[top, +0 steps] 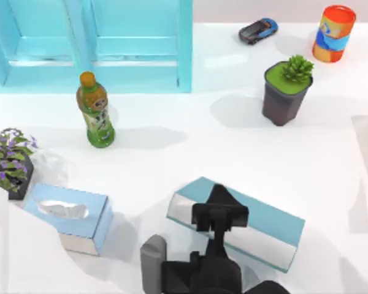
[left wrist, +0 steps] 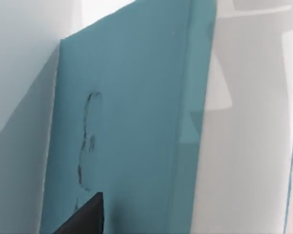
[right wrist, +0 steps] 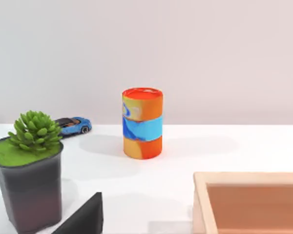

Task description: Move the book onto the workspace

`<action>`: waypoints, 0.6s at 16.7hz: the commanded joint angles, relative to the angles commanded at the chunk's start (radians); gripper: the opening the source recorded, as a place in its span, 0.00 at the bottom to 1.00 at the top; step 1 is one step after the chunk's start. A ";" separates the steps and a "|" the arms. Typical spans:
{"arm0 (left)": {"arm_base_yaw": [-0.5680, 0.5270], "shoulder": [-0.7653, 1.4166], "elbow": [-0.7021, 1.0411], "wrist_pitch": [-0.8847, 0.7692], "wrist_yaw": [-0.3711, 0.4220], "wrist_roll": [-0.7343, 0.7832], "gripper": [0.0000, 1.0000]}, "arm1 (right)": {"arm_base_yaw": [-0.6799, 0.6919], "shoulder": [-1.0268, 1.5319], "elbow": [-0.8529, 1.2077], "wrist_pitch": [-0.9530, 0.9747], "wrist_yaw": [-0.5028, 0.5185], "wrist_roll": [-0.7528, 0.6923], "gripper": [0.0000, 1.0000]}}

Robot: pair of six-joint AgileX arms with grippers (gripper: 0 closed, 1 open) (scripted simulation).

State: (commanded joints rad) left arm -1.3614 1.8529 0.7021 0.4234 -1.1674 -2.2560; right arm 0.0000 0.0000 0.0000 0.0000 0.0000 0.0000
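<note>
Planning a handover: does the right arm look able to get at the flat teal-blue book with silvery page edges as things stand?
Probably yes. The left gripper is at the book, holding up its near edge. The book's far right end on the white tabletop looks free, with nothing beside it.

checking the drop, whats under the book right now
The book is tilted on the white tabletop, with the left gripper holding up its near edge. What is directly beneath the book is covered.

Our left arm reaches in from the table's near edge, its gripper (top: pixel 219 197) pointing toward the far side.
</note>
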 joint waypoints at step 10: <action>-0.140 0.088 0.143 -0.529 -0.028 -0.514 1.00 | 0.000 0.000 0.000 0.000 0.000 0.000 1.00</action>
State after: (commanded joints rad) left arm -1.5009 1.9413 0.8454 -0.1053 -1.1959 -2.7699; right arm 0.0000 0.0000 0.0000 0.0000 0.0000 0.0000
